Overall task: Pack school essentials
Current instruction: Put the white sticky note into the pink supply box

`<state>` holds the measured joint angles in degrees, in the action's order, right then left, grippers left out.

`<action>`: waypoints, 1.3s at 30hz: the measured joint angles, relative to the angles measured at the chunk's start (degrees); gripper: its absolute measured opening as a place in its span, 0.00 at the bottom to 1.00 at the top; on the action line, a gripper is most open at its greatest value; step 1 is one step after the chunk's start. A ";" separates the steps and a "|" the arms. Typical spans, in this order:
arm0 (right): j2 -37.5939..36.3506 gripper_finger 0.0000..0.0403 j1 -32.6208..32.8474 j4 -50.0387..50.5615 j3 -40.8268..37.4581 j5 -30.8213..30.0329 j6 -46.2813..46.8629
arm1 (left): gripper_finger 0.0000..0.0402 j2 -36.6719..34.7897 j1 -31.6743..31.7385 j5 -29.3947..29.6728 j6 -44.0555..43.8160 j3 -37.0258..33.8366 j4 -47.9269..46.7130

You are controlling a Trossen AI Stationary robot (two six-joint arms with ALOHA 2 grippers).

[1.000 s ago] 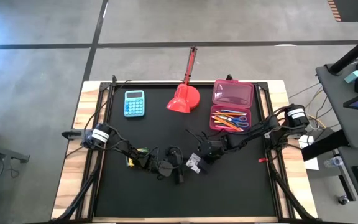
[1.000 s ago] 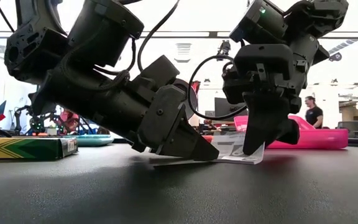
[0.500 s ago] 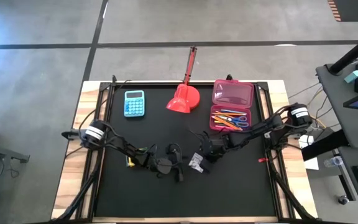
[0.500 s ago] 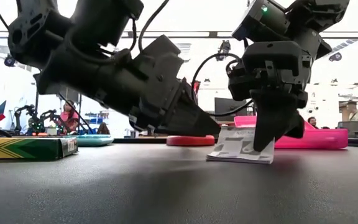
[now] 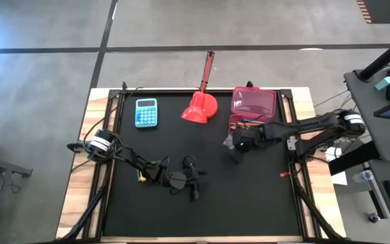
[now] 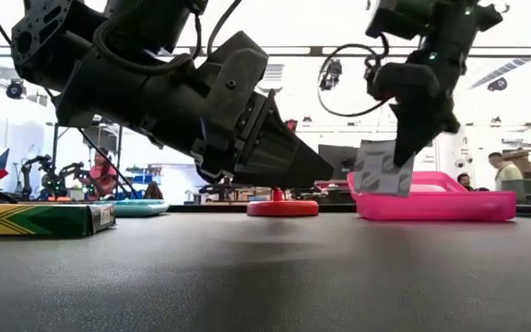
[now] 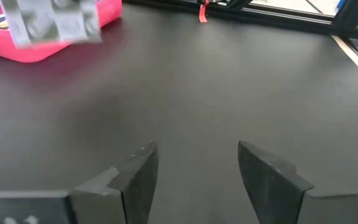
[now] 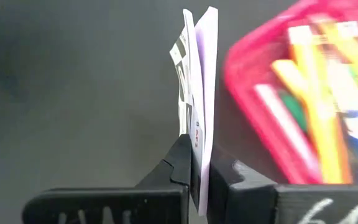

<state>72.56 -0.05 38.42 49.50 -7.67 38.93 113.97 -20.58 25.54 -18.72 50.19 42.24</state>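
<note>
A white speckled square packet hangs upright, pinched by its edge above the black bench beside the open pink case holding orange, yellow, red and blue pencils, while the yellow-green crayon box lies flat apart.

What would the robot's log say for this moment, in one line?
right claw: shut on white packet, lifted beside pink case | left claw: open, empty, low over mat | crayon box: unpacked
</note>
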 joint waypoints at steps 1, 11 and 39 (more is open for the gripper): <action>-1.47 0.02 -0.56 1.60 -0.01 -0.97 0.04 | 0.51 -0.02 0.00 -0.02 0.00 0.00 0.00; -9.47 0.02 -3.57 8.40 -0.03 -11.98 0.47 | 0.51 -0.02 0.00 -0.02 0.04 0.00 0.08; 5.10 0.02 -13.62 28.65 -0.13 -19.46 6.93 | 0.51 -0.13 0.13 0.00 1.55 -0.04 -1.26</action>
<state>77.66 -13.67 67.07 49.36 -27.14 45.86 113.84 -20.44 25.54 -17.17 50.15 40.98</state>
